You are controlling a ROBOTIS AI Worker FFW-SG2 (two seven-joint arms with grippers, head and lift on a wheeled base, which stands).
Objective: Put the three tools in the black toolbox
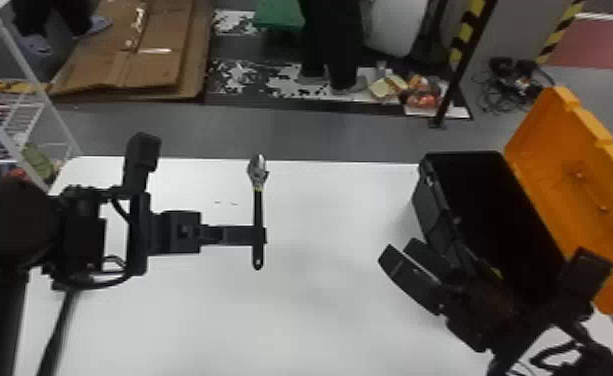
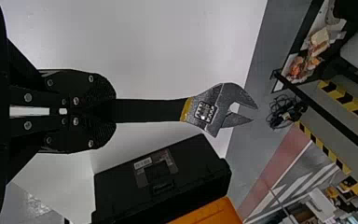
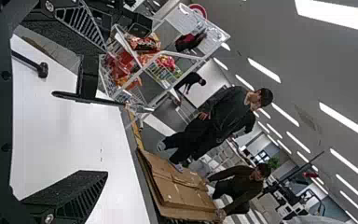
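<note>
Head view: the wrench, jaw end toward the worktop's far edge, is being clamped by the closed left gripper; the empty, spread right gripper is being held nearer the toolbox.

Wrench in left end effector: head is shiny, grainy metal, handle looks matt black and smooth. Pads look rough. Toolbox near right end effector: matt black plastic; lid is smooth orange plastic. Worktop under both looks smooth, satin. Cardboard beyond them is matt, creased.
</note>
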